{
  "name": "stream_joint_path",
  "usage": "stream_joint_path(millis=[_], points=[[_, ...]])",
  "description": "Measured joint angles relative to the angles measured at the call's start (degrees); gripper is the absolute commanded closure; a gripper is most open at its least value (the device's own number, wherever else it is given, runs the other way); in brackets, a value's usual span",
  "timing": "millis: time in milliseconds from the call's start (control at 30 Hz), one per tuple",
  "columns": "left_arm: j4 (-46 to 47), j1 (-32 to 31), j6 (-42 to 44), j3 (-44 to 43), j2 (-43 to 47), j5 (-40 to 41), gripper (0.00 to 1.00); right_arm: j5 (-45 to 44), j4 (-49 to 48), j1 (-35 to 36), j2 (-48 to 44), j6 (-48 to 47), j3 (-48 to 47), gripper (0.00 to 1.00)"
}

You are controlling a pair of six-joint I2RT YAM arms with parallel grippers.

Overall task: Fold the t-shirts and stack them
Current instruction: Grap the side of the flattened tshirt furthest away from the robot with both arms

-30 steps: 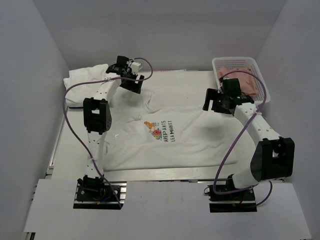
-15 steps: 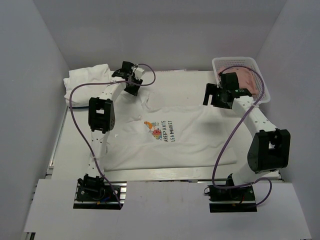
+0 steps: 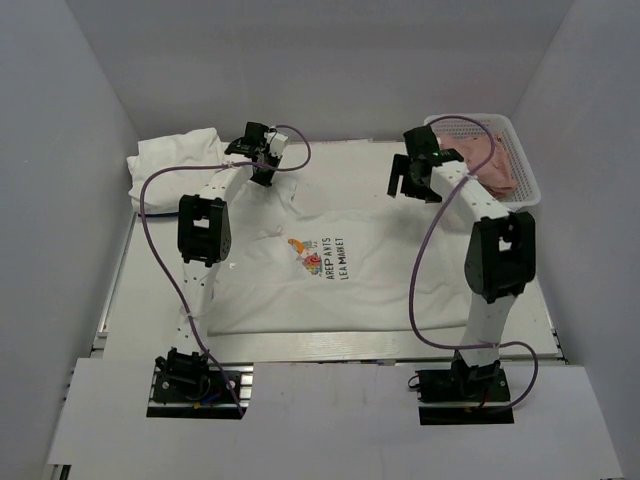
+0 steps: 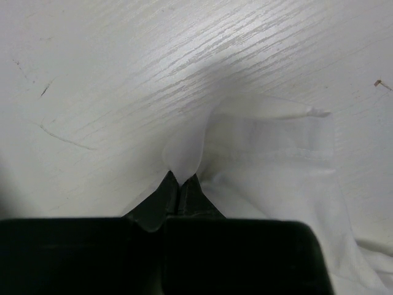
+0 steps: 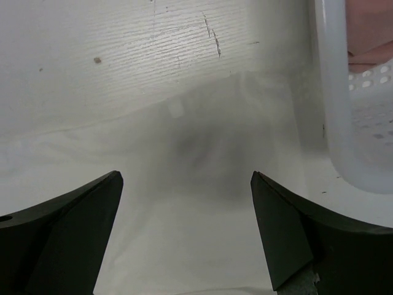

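A white t-shirt (image 3: 370, 275) with a colourful print and dark lettering (image 3: 320, 256) lies spread flat on the table. My left gripper (image 3: 266, 178) is at its far left corner, shut on a pinched fold of the white fabric (image 4: 183, 161). My right gripper (image 3: 408, 188) hovers open over the shirt's far right edge, beside the basket; in the right wrist view the gripper (image 5: 186, 179) has only cloth (image 5: 184, 246) beneath it and nothing between the fingers. A second white t-shirt (image 3: 175, 160) lies as a bundle at the far left corner.
A white mesh basket (image 3: 523, 160) holding pink cloth (image 3: 495, 158) stands at the far right; its rim (image 5: 336, 92) is close to my right finger. White walls enclose the table on three sides. Purple cables loop from both arms.
My left gripper closed on the shirt's far left corner. The right arm swung from over the shirt's right side to its far edge, next to the basket, staying open.
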State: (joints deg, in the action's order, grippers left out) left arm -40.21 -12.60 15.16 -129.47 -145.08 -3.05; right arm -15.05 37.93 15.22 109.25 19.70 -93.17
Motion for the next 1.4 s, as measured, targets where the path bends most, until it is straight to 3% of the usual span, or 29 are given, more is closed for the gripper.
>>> stream_joint_path(millis=[167, 567, 1067, 1233, 1400], points=[[0.02, 0.2, 0.48, 2.64, 2.16, -0.59, 1.0, -4.76, 2.29, 1.92, 7.1, 5.95, -6.47, 0.1], [-2.03, 0.94, 5.01, 5.97, 10.36, -7.56, 1.0, -8.17, 5.57, 1.66, 16.48, 12.7, -11.32, 0.1], [-1.97, 0.76, 7.13, 18.53, 18.69, -9.75, 1.0, -10.12, 5.05, 1.64, 20.61, 17.53, -14.53, 0.11], [-1.75, 0.76, 6.6, 23.43, 24.2, -10.49, 1.0, -10.82, 4.74, 1.66, 21.11, 18.12, -13.33, 0.23], [0.39, 0.76, 4.59, 31.12, 31.39, -11.28, 1.0, -10.95, 4.42, 1.68, 21.2, 18.56, -12.76, 0.5]])
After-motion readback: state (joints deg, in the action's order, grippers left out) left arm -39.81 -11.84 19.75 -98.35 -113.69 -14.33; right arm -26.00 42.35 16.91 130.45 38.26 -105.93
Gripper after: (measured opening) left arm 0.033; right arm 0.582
